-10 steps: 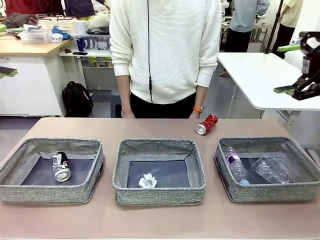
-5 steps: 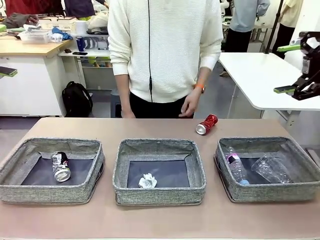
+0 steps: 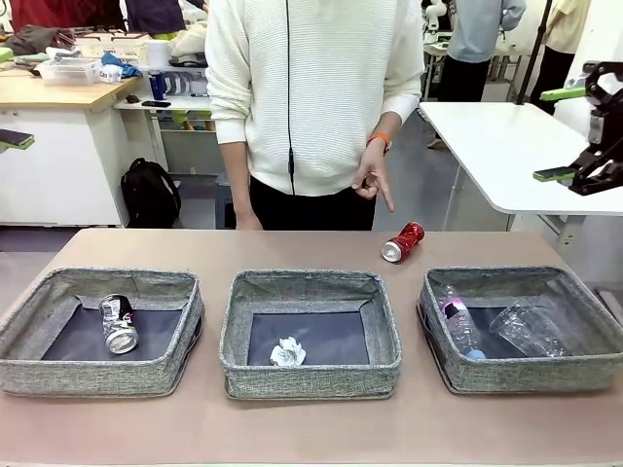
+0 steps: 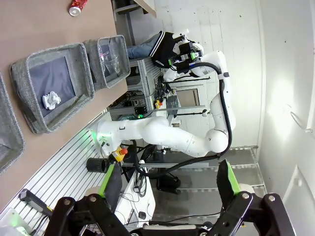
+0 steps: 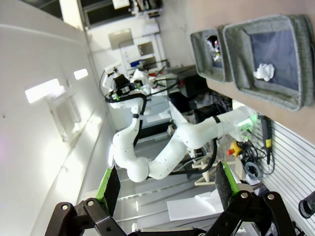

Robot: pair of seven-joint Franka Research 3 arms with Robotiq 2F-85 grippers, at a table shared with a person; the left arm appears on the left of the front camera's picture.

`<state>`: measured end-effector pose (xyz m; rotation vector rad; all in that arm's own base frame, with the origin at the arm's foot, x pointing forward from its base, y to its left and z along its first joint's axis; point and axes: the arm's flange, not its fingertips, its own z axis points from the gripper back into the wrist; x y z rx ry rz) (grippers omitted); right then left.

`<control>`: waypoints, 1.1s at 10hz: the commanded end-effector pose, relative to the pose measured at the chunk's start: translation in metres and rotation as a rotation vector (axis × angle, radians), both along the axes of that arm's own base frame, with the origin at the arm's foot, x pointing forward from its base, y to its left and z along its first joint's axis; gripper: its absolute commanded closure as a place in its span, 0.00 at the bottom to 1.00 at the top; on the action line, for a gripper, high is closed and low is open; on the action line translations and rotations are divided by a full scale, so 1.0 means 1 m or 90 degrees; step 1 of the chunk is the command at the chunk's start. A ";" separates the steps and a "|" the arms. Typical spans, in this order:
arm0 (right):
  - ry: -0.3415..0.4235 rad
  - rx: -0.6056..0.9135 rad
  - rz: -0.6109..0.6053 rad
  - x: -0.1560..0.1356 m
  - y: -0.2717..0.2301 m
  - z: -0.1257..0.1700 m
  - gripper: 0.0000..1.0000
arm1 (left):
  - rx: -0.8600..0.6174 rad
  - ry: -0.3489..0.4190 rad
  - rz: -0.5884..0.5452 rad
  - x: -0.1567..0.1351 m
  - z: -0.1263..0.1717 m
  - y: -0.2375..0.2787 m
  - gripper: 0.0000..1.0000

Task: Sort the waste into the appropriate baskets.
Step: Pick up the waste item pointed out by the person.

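Observation:
Three grey baskets stand in a row on the table. The left basket (image 3: 97, 377) holds a black-and-silver can (image 3: 119, 324). A crumpled paper ball (image 3: 287, 352) lies in the middle basket (image 3: 310, 379). The right basket (image 3: 526, 375) holds a clear bottle (image 3: 459, 326) and a clear cup (image 3: 531, 331). A red can (image 3: 402, 242) lies on its side on the table behind the gap between the middle and right baskets. My right gripper (image 3: 557, 134) hangs open, high at the right, holding nothing. My left gripper (image 4: 170, 182) is open and holds nothing; one of its fingers (image 3: 18, 141) shows at the left edge.
A person in a white sweater stands at the far side, one hand (image 3: 374, 180) pointing a finger down above the red can. A white side table (image 3: 506, 146) stands behind at the right. Bare tabletop runs in front of and behind the baskets.
The person's hand has lifted from near the table edge and now points down over the red can. Both arms have stayed still.

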<state>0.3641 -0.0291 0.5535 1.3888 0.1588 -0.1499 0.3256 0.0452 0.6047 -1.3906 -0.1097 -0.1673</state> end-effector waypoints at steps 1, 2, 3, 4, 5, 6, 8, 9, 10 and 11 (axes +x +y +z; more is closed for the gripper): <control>-0.011 0.001 0.008 0.000 -0.001 0.002 0.00 | -0.014 -0.016 -0.008 0.001 0.003 0.000 0.00; -0.011 0.001 0.008 0.000 -0.001 0.002 0.00 | -0.014 -0.016 -0.008 0.001 0.003 0.000 0.00; -0.011 0.001 0.008 0.000 -0.001 0.002 0.00 | -0.014 -0.016 -0.008 0.001 0.003 0.000 0.00; -0.011 0.001 0.008 0.000 -0.001 0.002 0.00 | -0.014 -0.016 -0.008 0.001 0.003 0.000 0.00; -0.011 0.001 0.008 0.000 -0.001 0.002 0.00 | -0.014 -0.016 -0.008 0.001 0.003 0.000 0.00; -0.011 0.001 0.008 0.000 -0.001 0.002 0.00 | -0.014 -0.016 -0.008 0.001 0.003 0.000 0.00; 0.013 -0.094 -0.042 0.009 0.023 0.002 0.00 | -0.014 -0.016 -0.008 0.001 0.003 0.000 0.00; 0.018 -0.178 -0.073 0.022 0.045 0.006 0.00 | -0.014 -0.016 -0.008 0.001 0.003 0.000 0.00; 0.043 -0.251 -0.108 0.038 0.067 0.006 0.00 | -0.014 -0.016 -0.008 0.001 0.003 0.000 0.00; 0.057 -0.357 -0.202 0.057 0.086 0.006 0.00 | -0.014 -0.016 -0.008 0.001 0.003 0.000 0.00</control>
